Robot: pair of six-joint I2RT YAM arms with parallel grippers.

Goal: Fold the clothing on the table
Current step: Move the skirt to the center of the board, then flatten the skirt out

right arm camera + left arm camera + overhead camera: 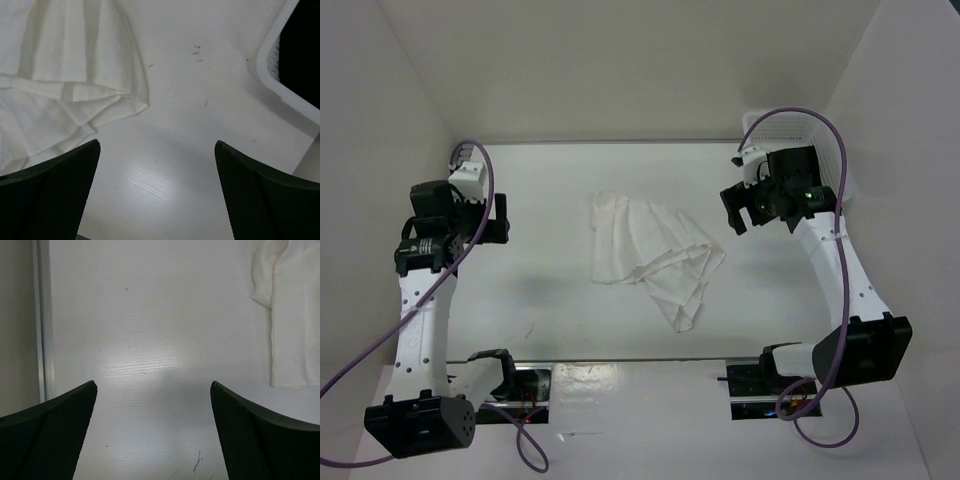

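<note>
Thin metal rail (44, 315): it is running along the table's edge, just outside the left gripper's left finger in the left wrist view.
Left gripper (492, 226): its two dark, mesh-textured fingers are standing spread wide (152, 385), pinching nothing, with only bare tabletop showing between them.
Large flat matte white table (550, 190): it is lying under both grippers, and a few small dark specks are showing on it ahead of each.
White thin-fabric pleated clothing (650, 250): it is lying on the table between the two grippers, apart from both, in a loose, partly doubled-over heap with its pleat lines fanning out. From the left gripper it is sitting ahead and to the right (290, 315). From the right gripper it is sitting ahead and to the left (60, 75), its layered hem reaching close to the left finger.
Right gripper (738, 210): its fingers are also standing wide apart (157, 142), holding nothing, over bare table.
White mesh plastic basket (790, 125): it is sitting ahead and to the right of the right gripper, one rounded corner (280, 75) showing.
</note>
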